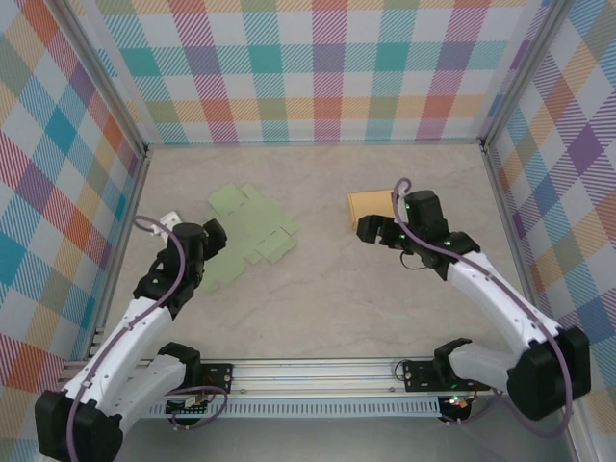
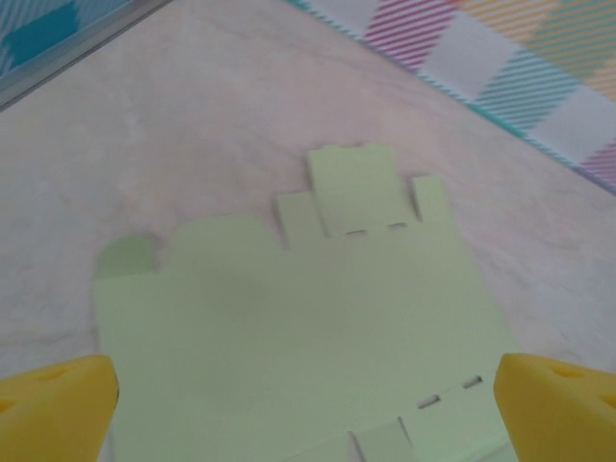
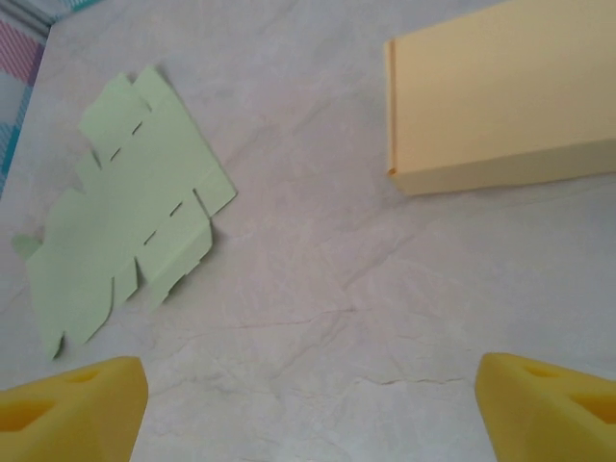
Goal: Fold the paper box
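The paper box is a flat, unfolded pale green cut-out [image 1: 248,231] with flaps and slots, lying on the table left of centre. My left gripper [image 1: 210,243] hovers over its near-left part. In the left wrist view the green sheet [image 2: 308,318] spreads between the yellow fingertips [image 2: 58,399], and the gripper [image 2: 308,409] is open and holds nothing. My right gripper [image 1: 373,231] stands open just in front of a folded tan box [image 1: 371,205]. The right wrist view has bare table under the gripper [image 3: 308,404], the tan box [image 3: 500,106] at upper right and the green sheet [image 3: 125,212] at far left.
Plaid walls [image 1: 318,77] close in the table on three sides, with metal posts at the back corners. An aluminium rail [image 1: 318,371] runs along the near edge between the arm bases. Marbled table surface [image 1: 327,289] lies between the two arms.
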Robot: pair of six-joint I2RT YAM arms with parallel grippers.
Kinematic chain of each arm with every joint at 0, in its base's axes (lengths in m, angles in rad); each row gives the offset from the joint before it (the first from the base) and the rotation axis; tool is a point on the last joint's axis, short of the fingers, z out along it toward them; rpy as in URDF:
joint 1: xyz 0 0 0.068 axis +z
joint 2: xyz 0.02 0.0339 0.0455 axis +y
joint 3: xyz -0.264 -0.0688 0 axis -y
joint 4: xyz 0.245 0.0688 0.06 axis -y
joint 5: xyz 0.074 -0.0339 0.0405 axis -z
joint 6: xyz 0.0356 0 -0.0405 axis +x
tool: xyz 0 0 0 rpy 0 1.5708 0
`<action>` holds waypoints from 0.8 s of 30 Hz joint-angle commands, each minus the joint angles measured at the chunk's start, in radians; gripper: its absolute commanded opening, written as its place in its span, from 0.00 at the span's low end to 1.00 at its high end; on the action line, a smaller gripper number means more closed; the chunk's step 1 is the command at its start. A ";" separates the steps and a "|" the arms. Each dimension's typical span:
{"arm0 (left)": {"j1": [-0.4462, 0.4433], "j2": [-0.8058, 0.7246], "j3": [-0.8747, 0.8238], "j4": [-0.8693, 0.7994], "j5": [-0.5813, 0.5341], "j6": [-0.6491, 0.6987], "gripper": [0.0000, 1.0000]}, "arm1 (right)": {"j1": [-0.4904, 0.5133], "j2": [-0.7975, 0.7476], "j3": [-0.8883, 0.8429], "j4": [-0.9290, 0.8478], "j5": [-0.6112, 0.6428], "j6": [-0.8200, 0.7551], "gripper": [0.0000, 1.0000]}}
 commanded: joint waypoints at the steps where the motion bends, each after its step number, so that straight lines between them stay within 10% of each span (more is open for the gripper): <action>1: 0.066 0.000 -0.030 -0.067 0.083 -0.090 1.00 | 0.052 0.116 0.065 0.093 -0.116 0.072 0.85; 24: 0.116 0.167 -0.109 0.105 0.115 -0.056 1.00 | 0.328 0.796 0.303 0.430 -0.142 0.508 0.53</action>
